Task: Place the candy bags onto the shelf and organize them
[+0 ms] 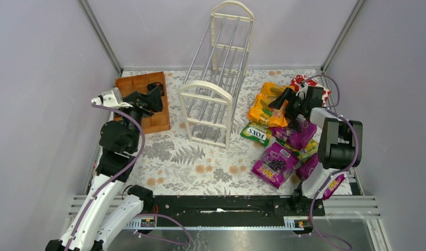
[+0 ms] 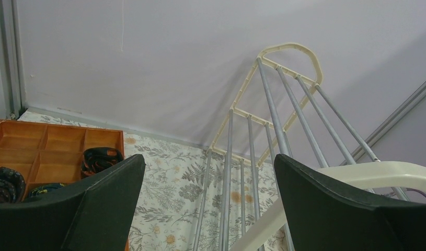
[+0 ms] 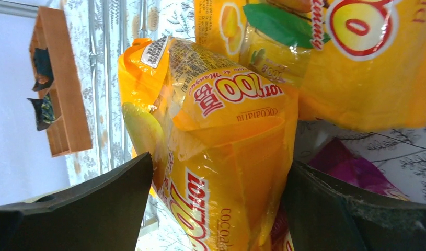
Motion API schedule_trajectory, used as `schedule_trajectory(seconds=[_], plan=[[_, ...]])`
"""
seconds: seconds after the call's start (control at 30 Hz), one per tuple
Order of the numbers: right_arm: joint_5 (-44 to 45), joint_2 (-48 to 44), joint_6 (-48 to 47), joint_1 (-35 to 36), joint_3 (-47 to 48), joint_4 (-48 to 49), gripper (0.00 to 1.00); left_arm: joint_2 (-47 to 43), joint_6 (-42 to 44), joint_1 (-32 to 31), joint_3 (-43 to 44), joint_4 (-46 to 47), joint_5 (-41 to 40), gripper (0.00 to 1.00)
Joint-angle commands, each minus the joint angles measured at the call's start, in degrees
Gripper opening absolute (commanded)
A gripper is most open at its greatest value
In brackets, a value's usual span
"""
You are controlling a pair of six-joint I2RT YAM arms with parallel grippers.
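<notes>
The cream-white shelf point(image 1: 205, 87) stands mid-table with silver rods; in the left wrist view its rods and arch point(image 2: 289, 49) rise just ahead. Candy bags lie in a heap at the right: orange-yellow ones point(image 1: 263, 111), a green FOX'S bag point(image 1: 255, 133) and purple grape bags point(image 1: 275, 163). My right gripper point(image 1: 280, 102) is over the orange pile, its jaws open around an orange-yellow bag point(image 3: 221, 136) that fills the gap between them. My left gripper point(image 1: 156, 97) is open and empty, above the wooden tray, facing the shelf point(image 2: 208, 172).
A brown wooden compartment tray point(image 1: 148, 83) with dark wrapped items lies left of the shelf. A red packet point(image 1: 299, 81) sits at the back right behind the pile. Enclosure walls stand close on both sides and behind.
</notes>
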Motion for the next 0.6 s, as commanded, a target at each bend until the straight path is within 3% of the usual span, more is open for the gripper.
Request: schedule_trajectory(seconds=[0.0,0.07,0.3,0.57], plan=[[-6.32,1.00,3.53,0.44,-1.60,5.45,0.93,0.16,-0.64,-0.15,0.30,2.00,1.07,0.99],[-5.86,1.71,3.12,0.89,-2.08,5.55,0.99,0.31,-0.68,-0.10,0.31,1.92,1.27,0.99],[-4.31,3.91,4.61,3.04,-5.89,10.37,0.99,0.13,-0.69,-0.11,0.30,1.83,1.24,0.99],[-4.85,-0.06,8.35,3.52,-7.34,11.89,0.71,0.06,-0.77,-0.12,0.28,1.83,1.35,0.99]])
